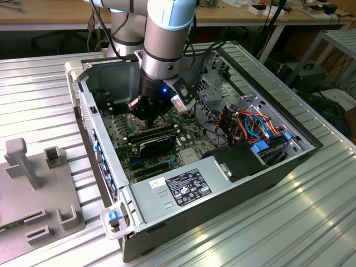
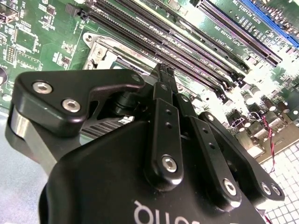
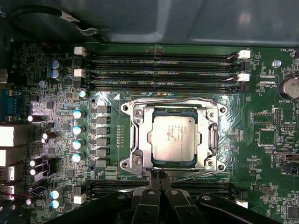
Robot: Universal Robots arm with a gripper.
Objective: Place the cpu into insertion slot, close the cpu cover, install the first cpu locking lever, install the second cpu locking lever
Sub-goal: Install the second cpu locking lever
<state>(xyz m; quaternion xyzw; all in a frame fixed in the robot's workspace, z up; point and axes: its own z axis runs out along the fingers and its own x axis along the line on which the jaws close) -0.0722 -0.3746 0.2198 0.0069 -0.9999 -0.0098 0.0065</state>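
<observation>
One cpu (image 3: pixel 174 138) lies flat in the insertion slot (image 3: pixel 140 164), with the cpu cover (image 3: pixel 211 135) closed around it on the green motherboard (image 3: pixel 261 154). The end effector (image 3: pixel 158 175) hangs at the socket's edge, fingers pressed together, holding nothing. The computer case (image 1: pixel 267 183) rests on a ribbed metal surface (image 1: pixel 50 94), the arm (image 1: pixel 167 39) reaching straight down.

The small flat square silver-grey metal chip, the cpu (image 3: pixel 174 139), lies in the square metallic-rimmed insertion slot (image 3: pixel 136 161), with the thin silver-grey metal frame, the cpu cover (image 3: pixel 142 136), flat around it. The black gripper (image 3: pixel 157 175) has its fingertips pressed together, touching the frame's nearest edge.
</observation>
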